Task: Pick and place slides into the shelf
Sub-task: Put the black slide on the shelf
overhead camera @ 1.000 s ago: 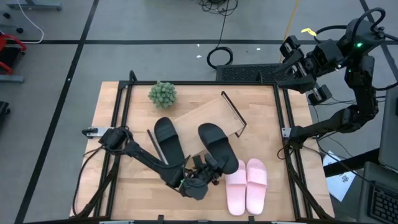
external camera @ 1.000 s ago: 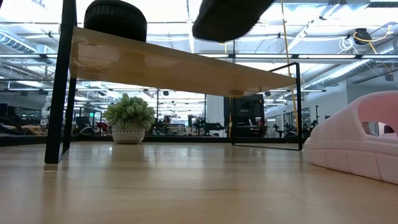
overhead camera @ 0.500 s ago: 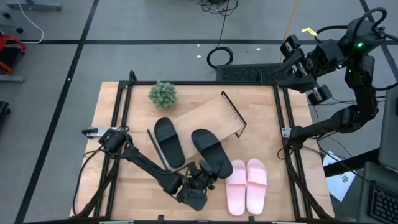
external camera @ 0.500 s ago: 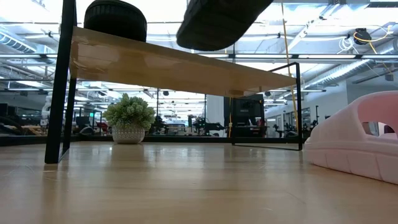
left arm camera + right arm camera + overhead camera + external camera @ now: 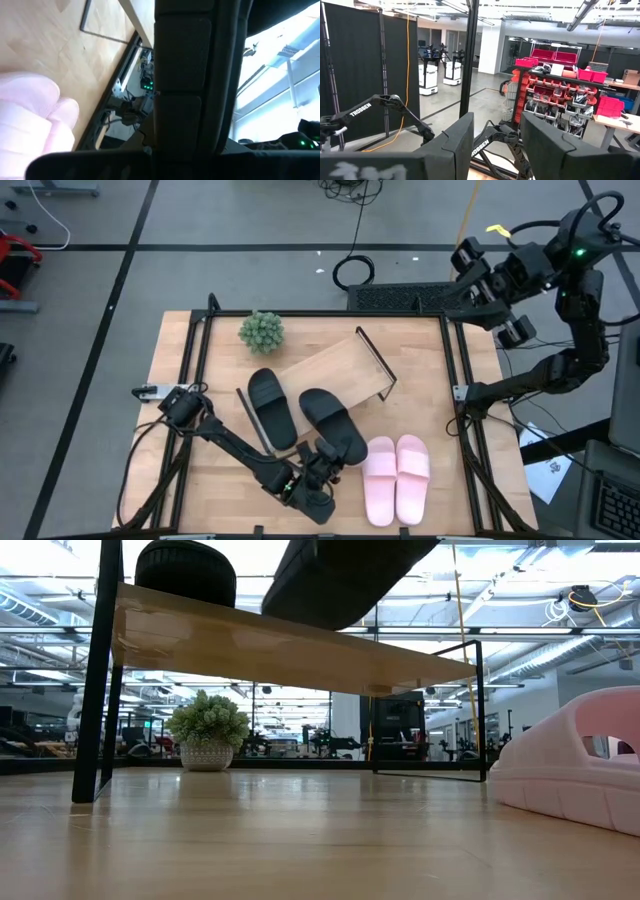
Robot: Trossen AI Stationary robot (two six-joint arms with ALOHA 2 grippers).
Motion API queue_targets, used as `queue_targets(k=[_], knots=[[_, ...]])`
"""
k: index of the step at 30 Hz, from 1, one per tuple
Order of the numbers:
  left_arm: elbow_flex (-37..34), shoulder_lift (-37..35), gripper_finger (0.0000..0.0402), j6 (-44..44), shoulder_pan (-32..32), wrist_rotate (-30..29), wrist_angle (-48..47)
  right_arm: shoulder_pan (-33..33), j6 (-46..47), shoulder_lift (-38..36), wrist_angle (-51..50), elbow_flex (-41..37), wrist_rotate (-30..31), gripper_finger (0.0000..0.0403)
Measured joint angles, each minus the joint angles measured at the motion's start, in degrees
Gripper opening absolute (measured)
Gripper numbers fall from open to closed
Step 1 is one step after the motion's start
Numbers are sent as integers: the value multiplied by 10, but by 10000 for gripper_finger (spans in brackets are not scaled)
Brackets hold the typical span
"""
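The left gripper (image 5: 318,467) was clamped on a black sandal (image 5: 331,423), carrying it toward the shelf (image 5: 335,362) (its mate (image 5: 271,408) sat there); the right gripper (image 5: 478,285) waited, fingers apart.

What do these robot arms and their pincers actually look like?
Both arms are dark, slim and jointed, trailing black cables. The right arm shows a small green light near its top. The right gripper has two flat, blocky dark fingers. The left gripper is equally dark.

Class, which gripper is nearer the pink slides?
Left. The left gripper sits just beside the pink slides, holding a black slide. The right gripper is raised beyond the table's far right corner.
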Motion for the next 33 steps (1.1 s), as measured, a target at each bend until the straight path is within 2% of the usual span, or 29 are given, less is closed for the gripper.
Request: queue_targets(k=[10,21,25,33], knots=[[-13,0,45,-33,-15,-40,-18,0,15,-4,0,0,-29,151],[-79,0,45,-37,-19,-63,76,0,19,-12,0,0,-30,151],[-85,0,45,-30,-19,-61,81,0,17,-15,0,0,-29,151],[-85,0,45,-4,-13,0,69,0,13,-13,0,0,-28,151]])
